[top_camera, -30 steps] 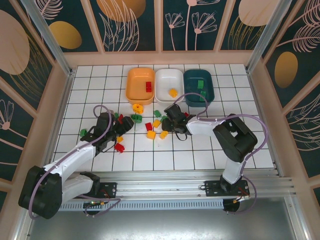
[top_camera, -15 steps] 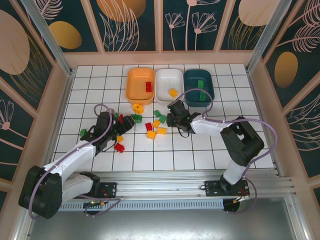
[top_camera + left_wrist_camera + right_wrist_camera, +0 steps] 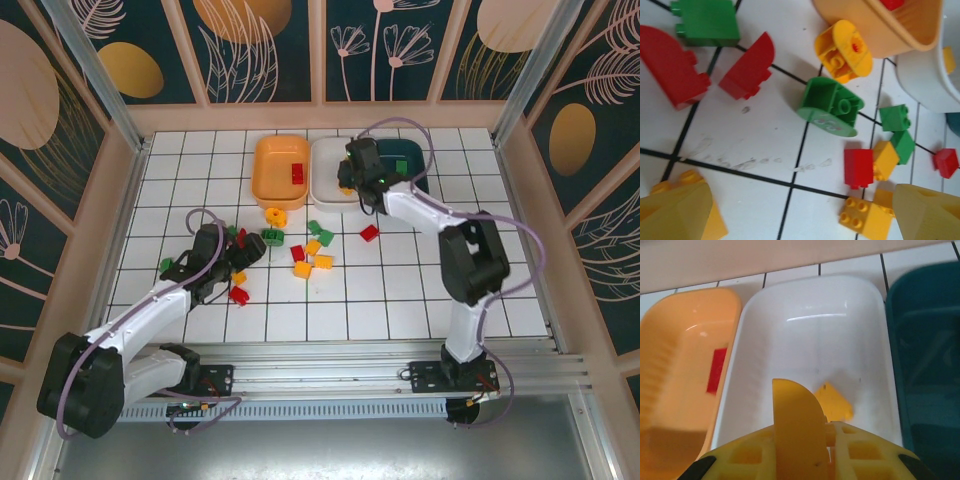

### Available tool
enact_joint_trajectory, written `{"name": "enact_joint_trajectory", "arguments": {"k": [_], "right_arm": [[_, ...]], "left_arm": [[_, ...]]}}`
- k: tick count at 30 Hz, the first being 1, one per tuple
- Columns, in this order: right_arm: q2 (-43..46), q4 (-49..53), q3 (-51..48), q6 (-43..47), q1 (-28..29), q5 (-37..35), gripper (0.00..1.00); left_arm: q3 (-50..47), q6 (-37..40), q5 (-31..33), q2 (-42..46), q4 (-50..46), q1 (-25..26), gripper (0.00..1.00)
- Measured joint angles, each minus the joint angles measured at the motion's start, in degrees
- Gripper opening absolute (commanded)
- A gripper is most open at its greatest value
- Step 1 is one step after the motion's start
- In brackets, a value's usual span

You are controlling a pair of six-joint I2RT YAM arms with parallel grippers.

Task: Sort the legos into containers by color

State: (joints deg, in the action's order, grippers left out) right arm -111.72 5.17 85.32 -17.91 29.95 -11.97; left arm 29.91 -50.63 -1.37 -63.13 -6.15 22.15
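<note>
Left arm (image 3: 150,315), white with black joints: stretched forward and low, its yellow-fingered left gripper (image 3: 252,252) standing with jaws spread wide. Right arm (image 3: 440,215), same build: extended far forward and angled left, wrist pitched downward. Right gripper (image 3: 350,182): yellow fingers (image 3: 795,425) drawn close together.

Glossy plastic containers (image 3: 805,315), smooth plastic legos (image 3: 832,102)
</note>
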Motion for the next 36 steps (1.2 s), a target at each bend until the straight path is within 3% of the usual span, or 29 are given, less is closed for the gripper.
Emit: {"name": "enact_joint_trajectory", "arguments": {"k": [7,13,18,22,31,36], "right_arm": [[-13.3,5.8,12.0,3.1,-0.6,0.3,0.24],[-17.7,9.3,18.3,3.9,-0.8,1.8,0.43],[-17.9,9.7,18.9,4.0,-0.8,2.6,0.49],[-15.0,9.2,14.9,3.8,-0.8,3.0,0.51],[1.1,2.8,-1.5,1.7,0.8,4.5,0.51],[5.9,-0.4,-7.5,0.9,1.0,4.5,0.51]], "left_arm": [[-1.5,0.0,0.3,4.9,-5.5,0.0,0.89],[-3.7,0.0,-0.8,7.1,-8.9,0.0,0.85],[-4.4,0.0,-1.2,7.3,-11.5,0.0,0.84],[-4.5,-0.2,-1.1,7.8,-12.6,0.0,0.81],[-7.2,-2.7,-2.7,6.1,-12.3,0.0,0.71],[-8.2,-3.8,-2.7,6.8,-13.0,0.0,0.71]]}}
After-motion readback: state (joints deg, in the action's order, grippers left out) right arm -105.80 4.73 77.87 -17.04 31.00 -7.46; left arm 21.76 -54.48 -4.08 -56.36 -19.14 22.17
